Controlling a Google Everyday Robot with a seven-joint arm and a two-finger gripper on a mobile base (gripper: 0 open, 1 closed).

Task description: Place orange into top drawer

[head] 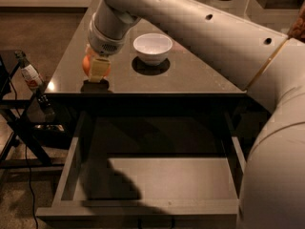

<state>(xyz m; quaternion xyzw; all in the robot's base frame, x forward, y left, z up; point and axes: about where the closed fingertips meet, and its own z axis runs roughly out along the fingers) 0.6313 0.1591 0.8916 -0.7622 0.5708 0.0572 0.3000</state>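
Note:
The orange [87,65] is a small round fruit held between my gripper's pale fingers [99,68], lifted just above the dark tabletop near its front left edge. My gripper [96,67] hangs from the big white arm and is shut on the orange. The top drawer [147,180] is pulled open below the table's front edge, wide and shallow with a flat grey bottom and nothing in it. The gripper is above the table, behind and above the drawer's left part.
A white bowl [152,48] stands on the dark table [190,75] to the right of the gripper. A black stand with a small bottle [29,74] is at the left, with cables on the floor. My arm fills the right side.

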